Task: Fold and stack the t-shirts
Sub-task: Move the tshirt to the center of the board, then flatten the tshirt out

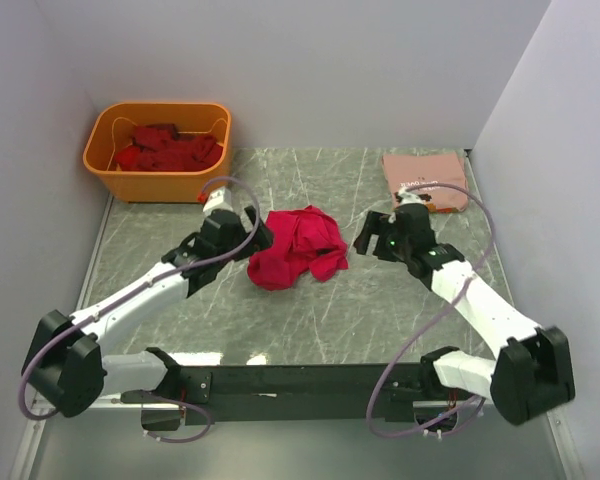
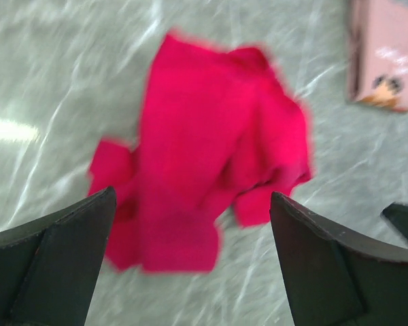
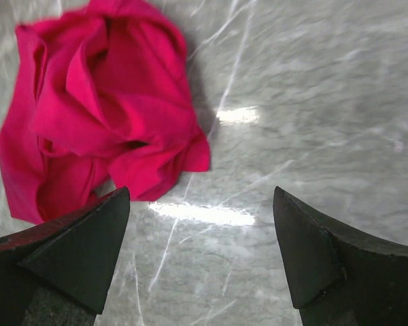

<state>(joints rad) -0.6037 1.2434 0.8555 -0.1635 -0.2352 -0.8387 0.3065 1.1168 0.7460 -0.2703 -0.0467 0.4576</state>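
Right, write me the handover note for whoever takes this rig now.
Left gripper: open, empty, left of the crimson t-shirt.
Right gripper: open, empty, to its right.
The crimson t-shirt lies crumpled on the table between them.
Done: salmon t-shirt folded at the far right.
Left: fold the crimson one, stack it, then the dark red t-shirts in the orange tub.

The whole table (image 1: 380, 310) was viewed from a fixed camera high behind its near edge, with the crimson t-shirt (image 1: 298, 247) near mid-frame. The t-shirt was looked down on closely from its left by the left wrist camera and from its right by the right one, and was shared by all three views.
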